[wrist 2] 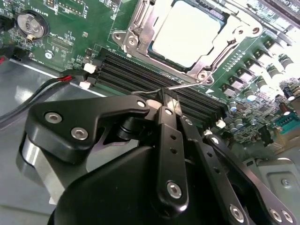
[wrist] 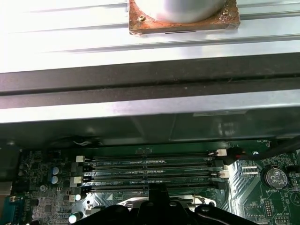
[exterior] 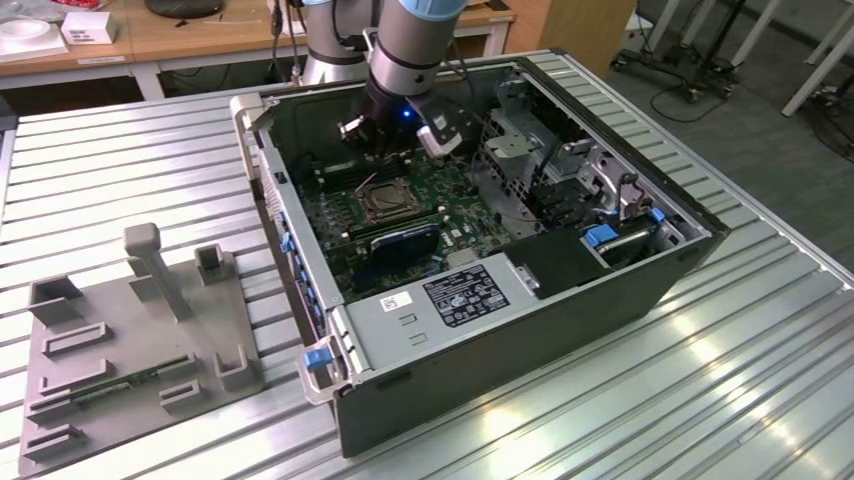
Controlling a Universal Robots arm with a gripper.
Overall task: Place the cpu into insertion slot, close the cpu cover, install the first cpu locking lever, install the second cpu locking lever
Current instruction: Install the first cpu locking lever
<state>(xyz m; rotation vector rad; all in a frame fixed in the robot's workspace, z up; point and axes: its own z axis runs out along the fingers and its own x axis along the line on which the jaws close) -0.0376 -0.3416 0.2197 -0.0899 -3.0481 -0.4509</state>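
The cpu [wrist 2: 187, 33], with its pale silver top, lies in the insertion slot [exterior: 380, 201] on the green board inside the open computer case. The cpu cover [wrist 2: 140, 28], a steel frame, lies flat around the chip. A thin wire locking lever [wrist 2: 192, 85] slants from the socket's corner out over the memory slots. My gripper [wrist 2: 167, 96] is shut, and its fingertips meet right at this lever's hooked end. I cannot tell whether it pinches the wire or only touches it. In the exterior view the gripper [exterior: 394, 158] hangs just behind the socket. Its dark tips [wrist: 157, 192] also show in the first wrist view.
Long black memory slots [wrist 2: 154, 77] lie between my gripper and the socket. A coin battery [wrist 2: 30, 24] sits on the board. A drive cage with blue tabs [exterior: 601, 235] fills the case's right side. A grey fixture [exterior: 134, 330] stands on the ribbed metal table [exterior: 667, 400].
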